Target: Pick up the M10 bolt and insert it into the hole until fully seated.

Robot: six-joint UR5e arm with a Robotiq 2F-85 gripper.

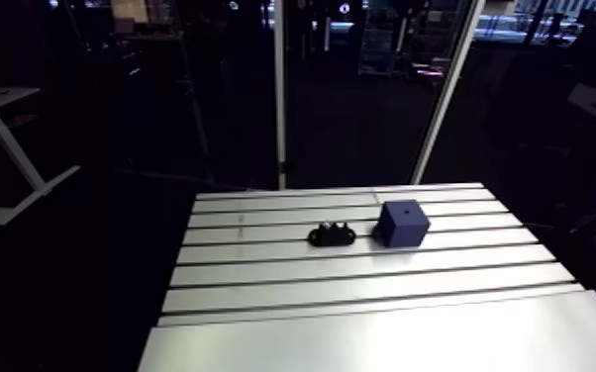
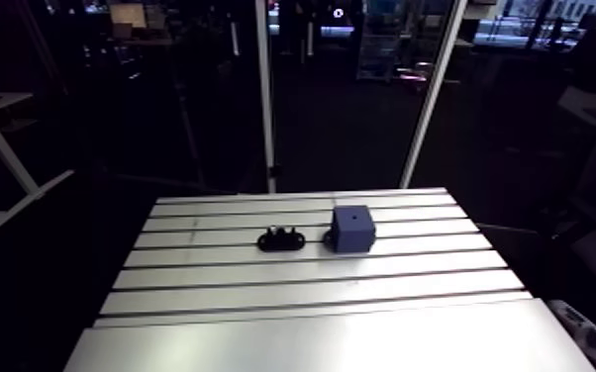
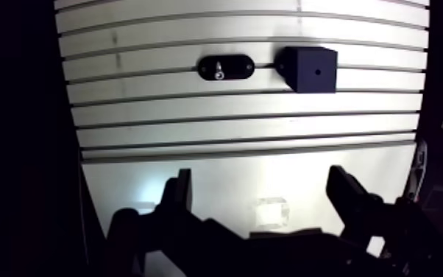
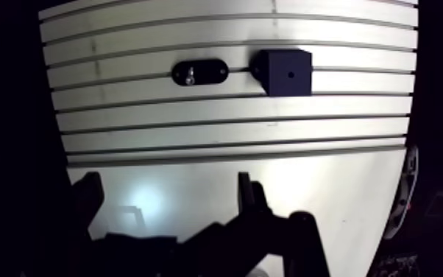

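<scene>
Closest in, the robot's black two-fingered gripper [image 3: 263,197] hangs above the smooth near strip of the slotted aluminium desk [image 3: 195,140], spread wide with nothing between its two sides. Well ahead of it, to the left, sits a black oval plastic holder [image 3: 226,68]. The small silvery M10 bolt [image 3: 218,71] seems to stand in it, though it is too small to tell which end is up. Just right of the holder, across a narrow gap, is a dark blue cube block [image 3: 310,68] with a small round hole [image 3: 317,74] in its top face.

From where I stand nothing has been picked up yet, so reaching for the bolt looks like the step in hand. So little of the bolt shows that the gripper could close on the holder instead. It could also nudge the cube, which sits so near. A crooked grip would likely jam the bolt at the hole's mouth.
</scene>
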